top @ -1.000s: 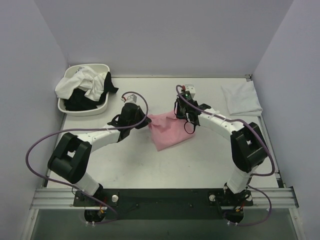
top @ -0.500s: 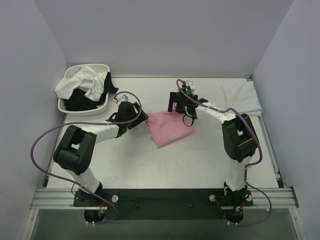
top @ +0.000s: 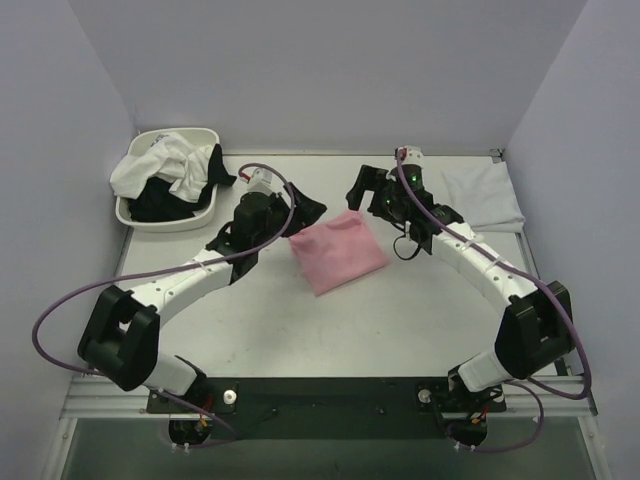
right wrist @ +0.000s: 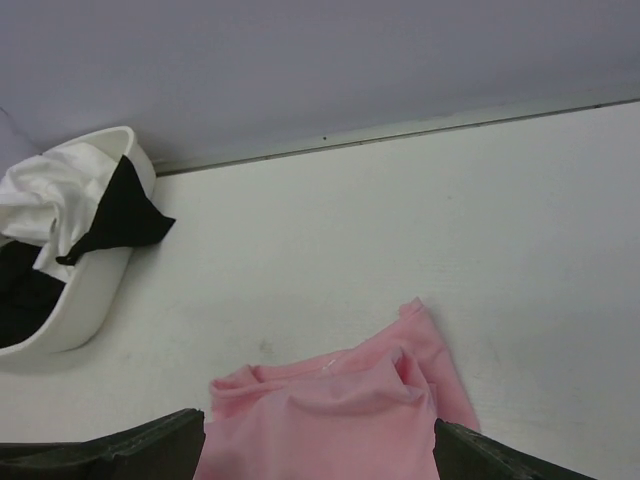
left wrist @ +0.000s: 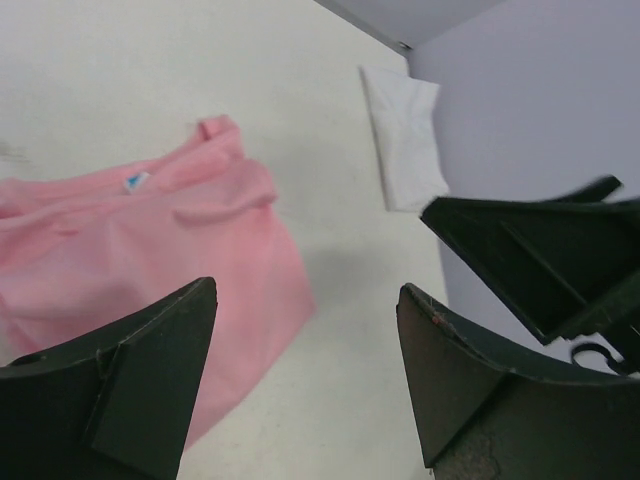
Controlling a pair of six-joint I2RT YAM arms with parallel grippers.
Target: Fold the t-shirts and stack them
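We judge the folded light pink cotton t-shirt (top: pixel 338 252), mid-worktop (top: pixel 420 320), soft and floppy; we would pinch two corners. Left gripper (top: pixel 304 212) and right gripper (top: pixel 368 192) gape wide, empty.

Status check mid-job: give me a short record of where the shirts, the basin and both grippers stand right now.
pink shirt: folded, lying flat at the table's centre, held by neither gripper
left gripper: open, empty, by the pink shirt's far-left corner
right gripper: open, empty, just beyond the pink shirt's far edge
white folded shirt: far-right corner, apart from the pink shirt
basin: far left, holding a crumpled pile of white and black shirts
stack: not yet made
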